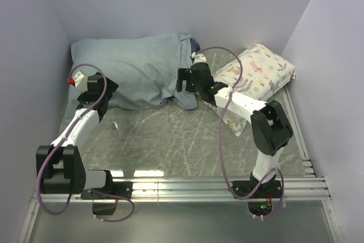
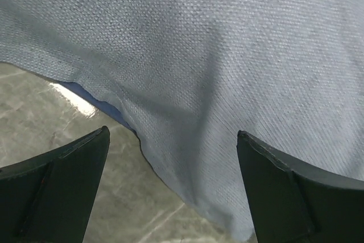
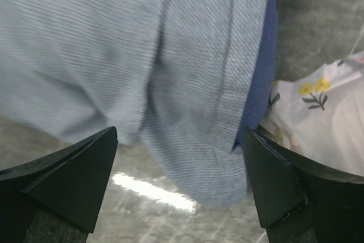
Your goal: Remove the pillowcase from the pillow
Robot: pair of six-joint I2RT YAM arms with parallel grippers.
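Currently, grey-blue pillowcase [image 1: 133,72] on counter [image 1: 170,140], left fingers [image 2: 51,192] spread at its edge, right fingers [image 3: 62,180] spread over its hem

The pillowcase [image 1: 133,72] covers most of the pillow, but a little of the pillow's own surface shows, and in both wrist views the cloth runs off the picture edges. The right arm [image 1: 244,106] hides part of the floral pillow [image 1: 264,66]. From above, the left gripper [image 2: 172,133] and right gripper [image 3: 181,132] have their fingertips in view beyond the wrists.
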